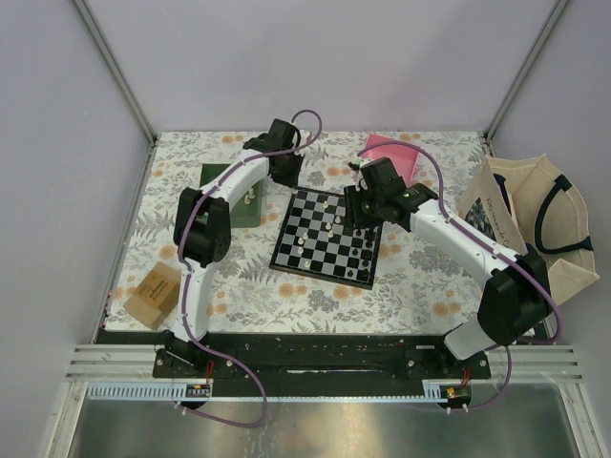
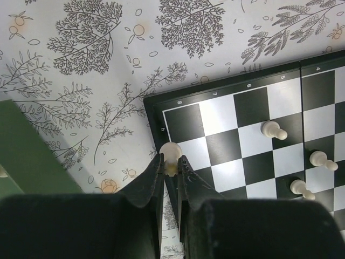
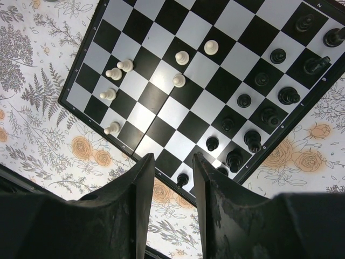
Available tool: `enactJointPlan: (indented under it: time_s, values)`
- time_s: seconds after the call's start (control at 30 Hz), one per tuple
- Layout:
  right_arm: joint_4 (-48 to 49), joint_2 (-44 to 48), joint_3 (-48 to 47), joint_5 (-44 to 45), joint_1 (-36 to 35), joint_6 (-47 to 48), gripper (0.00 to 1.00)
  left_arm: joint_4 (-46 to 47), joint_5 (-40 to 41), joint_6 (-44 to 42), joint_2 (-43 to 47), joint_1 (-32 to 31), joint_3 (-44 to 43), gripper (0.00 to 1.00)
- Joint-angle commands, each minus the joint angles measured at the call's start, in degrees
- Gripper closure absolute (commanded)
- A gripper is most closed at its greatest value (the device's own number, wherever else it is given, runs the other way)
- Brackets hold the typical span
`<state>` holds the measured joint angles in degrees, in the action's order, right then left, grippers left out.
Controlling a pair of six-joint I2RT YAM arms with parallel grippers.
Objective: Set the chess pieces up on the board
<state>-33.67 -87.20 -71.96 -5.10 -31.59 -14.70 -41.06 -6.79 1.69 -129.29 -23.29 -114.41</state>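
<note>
Board: a flat square chessboard with black and white squares inside a thin black border that carries small numbers. It lies slightly askew on the floral tablecloth mid-table, just right of the green tray.
Black pieces: tiny dark figurines, packed into the two rows along the board's edge on the right arm's side (some are too small to name).
White pawns: a handful of cream-white ones, loosely scattered over the other half, each upright on a square.
Left gripper: its fingers pinch a round-headed cream-white piece over the board's corner border; whether it touches the board is unclear.
Right gripper: its fingers are spread with nothing between them, and it hovers above the board's edge beside the black pieces.
</note>
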Motion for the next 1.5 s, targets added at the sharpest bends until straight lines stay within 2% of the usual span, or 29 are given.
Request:
enactJointPlan:
  time_s: [0.0, 0.93, 1.0, 1.27, 1.47]
  values:
    - [1.9, 0.8, 0.2, 1.1, 0.4, 0.1, 0.57, 1.2, -1.3, 1.4, -0.4, -0.9, -4.0, 0.96]
    - [1.9, 0.3, 0.2, 0.6, 0.9, 0.1, 0.57, 2.0, -1.7, 2.4, -5.5, -1.8, -6.2, 0.94]
    - [1.9, 0.1, 0.2, 0.5, 0.9, 0.1, 0.57, 2.0, -1.9, 2.4, -5.6, -1.8, -6.1, 0.93]
    - [1.9, 0.0, 0.1, 0.3, 1.0, 0.2, 0.57, 2.0, -1.7, 2.5, -5.7, -1.7, -6.6, 0.75]
    - [1.9, -0.1, 0.1, 0.2, 1.1, 0.2, 0.57, 2.2, -2.4, 2.7, -5.2, -1.8, -7.5, 0.69]
